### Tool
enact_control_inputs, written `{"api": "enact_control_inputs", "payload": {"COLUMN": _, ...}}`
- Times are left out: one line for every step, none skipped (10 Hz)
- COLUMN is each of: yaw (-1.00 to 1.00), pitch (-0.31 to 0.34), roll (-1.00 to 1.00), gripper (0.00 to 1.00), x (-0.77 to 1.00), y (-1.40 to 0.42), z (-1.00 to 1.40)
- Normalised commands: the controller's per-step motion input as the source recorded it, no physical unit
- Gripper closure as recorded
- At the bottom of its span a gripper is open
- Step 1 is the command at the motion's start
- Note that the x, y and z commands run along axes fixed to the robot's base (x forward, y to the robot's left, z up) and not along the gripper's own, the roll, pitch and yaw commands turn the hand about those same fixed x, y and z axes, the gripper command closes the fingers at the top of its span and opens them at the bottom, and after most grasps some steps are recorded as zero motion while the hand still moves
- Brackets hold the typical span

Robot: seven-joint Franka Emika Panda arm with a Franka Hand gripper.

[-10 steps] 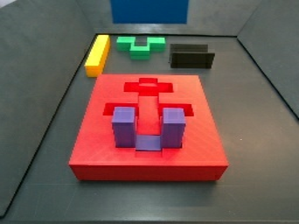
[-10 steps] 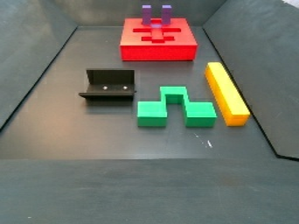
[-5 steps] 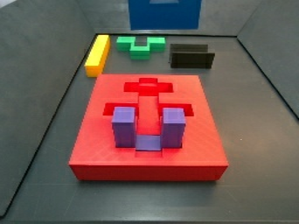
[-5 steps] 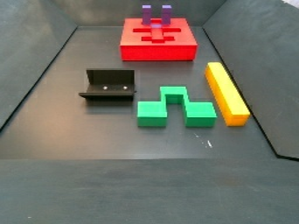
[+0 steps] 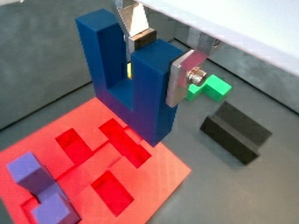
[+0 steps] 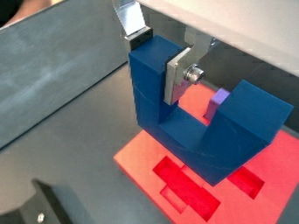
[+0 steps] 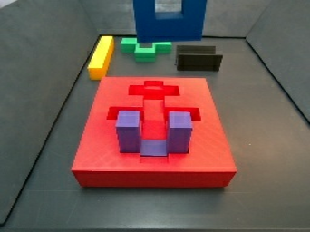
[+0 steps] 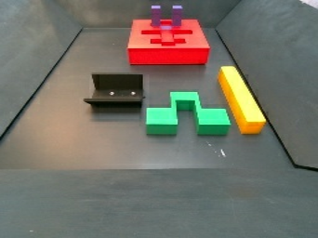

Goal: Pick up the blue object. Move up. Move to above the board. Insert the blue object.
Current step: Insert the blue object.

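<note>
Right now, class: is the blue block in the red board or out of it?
Out. The gripper holds the blue block above the board; its red slots lie empty below.

The end effector hangs aloft, silver fingers clamped on one prong.

The dark grey floor and the things lying on it.
A big red board sits flat on the floor, and in a side view it is at the far end. A purple block stands in the board, not on the floor. The black fixture stands near the middle. Just beside it lies a green block. A long yellow bar lies next to the green block, near the wall. These three are apart from the board. The gripper is up in the air, closed on the blue object, above the board's edge and not touching the floor.
</note>
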Motion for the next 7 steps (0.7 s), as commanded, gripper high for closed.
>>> {"api": "enact_control_inputs", "payload": {"yaw": 0.21, "pitch": -0.076, "roll": 0.17, "gripper": 1.0, "x": -0.08, "y": 0.0, "z": -0.5}}
{"api": "enact_control_inputs", "payload": {"yaw": 0.03, "pitch": -0.067, "roll": 0.01, "gripper": 1.0, "x": -0.16, "y": 0.0, "z": -0.58}}
{"api": "enact_control_inputs", "payload": {"yaw": -0.04, "pitch": -0.027, "roll": 0.0, "gripper": 1.0, "x": -0.07, "y": 0.0, "z": -0.49}}
{"api": "enact_control_inputs", "payload": {"yaw": -0.17, "pitch": -0.007, "roll": -0.05, "gripper": 1.0, "x": -0.06, "y": 0.0, "z": -0.45}}
{"api": "enact_control_inputs", "payload": {"yaw": -0.2, "pitch": 0.0, "roll": -0.08, "gripper": 1.0, "x": -0.06, "y": 0.0, "z": -0.39}}
{"api": "enact_control_inputs", "payload": {"yaw": -0.21, "pitch": 0.0, "roll": -0.13, "gripper": 1.0, "x": -0.07, "y": 0.0, "z": -0.37}}
{"api": "enact_control_inputs", "payload": {"yaw": -0.21, "pitch": 0.0, "roll": -0.12, "gripper": 1.0, "x": -0.09, "y": 0.0, "z": -0.3}}
